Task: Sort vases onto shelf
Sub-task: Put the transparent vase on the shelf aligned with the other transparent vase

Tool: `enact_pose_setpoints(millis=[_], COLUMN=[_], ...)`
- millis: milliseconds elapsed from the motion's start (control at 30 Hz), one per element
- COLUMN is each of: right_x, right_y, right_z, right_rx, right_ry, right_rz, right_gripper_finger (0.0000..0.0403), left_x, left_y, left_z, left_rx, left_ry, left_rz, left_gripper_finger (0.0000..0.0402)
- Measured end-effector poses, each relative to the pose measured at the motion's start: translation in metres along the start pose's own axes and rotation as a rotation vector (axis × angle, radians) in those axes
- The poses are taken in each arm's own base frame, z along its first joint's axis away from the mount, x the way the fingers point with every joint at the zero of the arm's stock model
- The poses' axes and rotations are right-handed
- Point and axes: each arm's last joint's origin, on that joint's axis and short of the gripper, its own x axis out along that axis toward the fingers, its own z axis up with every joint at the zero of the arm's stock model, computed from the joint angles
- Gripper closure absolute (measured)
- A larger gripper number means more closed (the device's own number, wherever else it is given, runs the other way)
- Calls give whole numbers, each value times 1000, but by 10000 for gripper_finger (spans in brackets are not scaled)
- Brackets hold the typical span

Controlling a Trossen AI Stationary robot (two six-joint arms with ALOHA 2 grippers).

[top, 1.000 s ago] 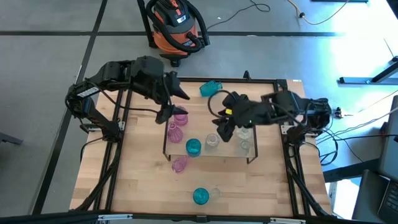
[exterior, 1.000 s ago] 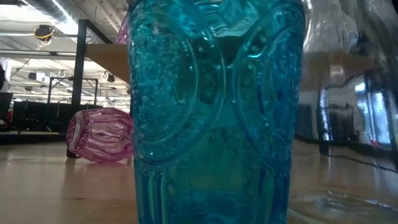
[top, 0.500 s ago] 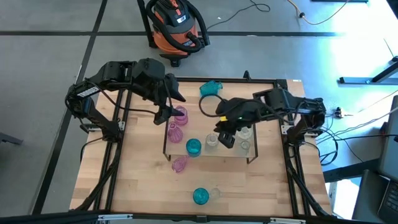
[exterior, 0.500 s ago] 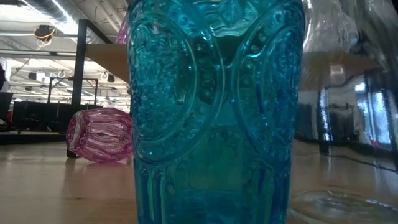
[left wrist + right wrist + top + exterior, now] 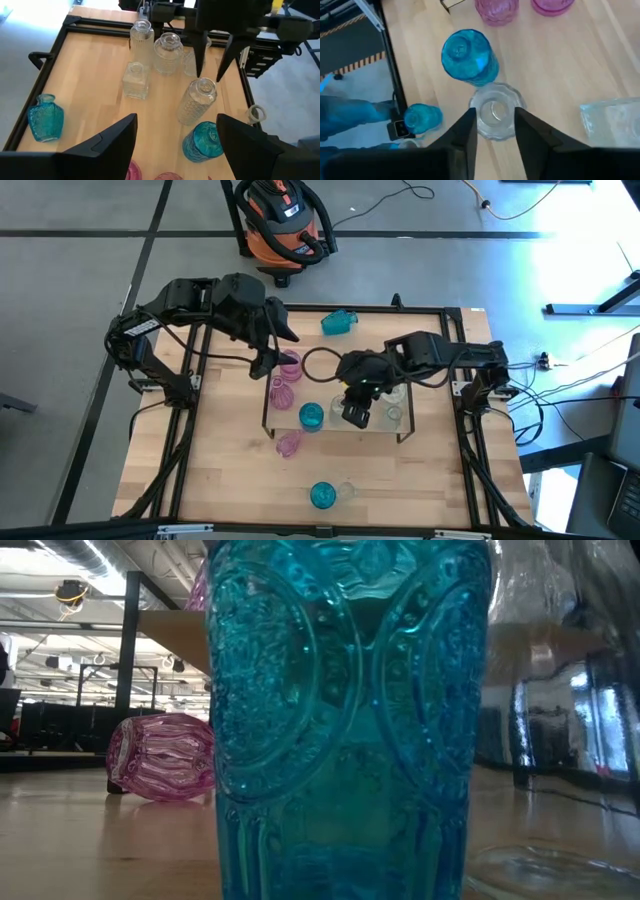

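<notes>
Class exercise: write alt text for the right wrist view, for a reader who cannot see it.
The right gripper points down over a clear vase standing on light wood, one dark finger on each side of it. A blue vase stands next to the clear one, two pink vases sit farther off, and another blue vase is lower down beside a black frame.

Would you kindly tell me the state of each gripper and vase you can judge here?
left gripper: open, empty.
right gripper: open, straddling the clear vase.
clear vase: upright on the shelf.
teal vase: upright beside it.
pink vase: lying on its side on the table.
</notes>
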Motion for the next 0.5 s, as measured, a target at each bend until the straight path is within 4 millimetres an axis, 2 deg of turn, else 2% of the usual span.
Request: enact_pose_setpoints(millis=[267, 500], right_x=[2, 8], right_y=[2, 2], right_z=[1, 1], right_rx=[-56, -76], right_ry=[11, 35], right_rz=[42, 33], right_gripper_finger=[394, 388], left_x=[0, 0], left_y=[-2, -2], left_z=[0, 0], left_rx=[2, 1], left_ry=[2, 3], left_rz=[-4, -3], left_gripper_finger=[136, 136])
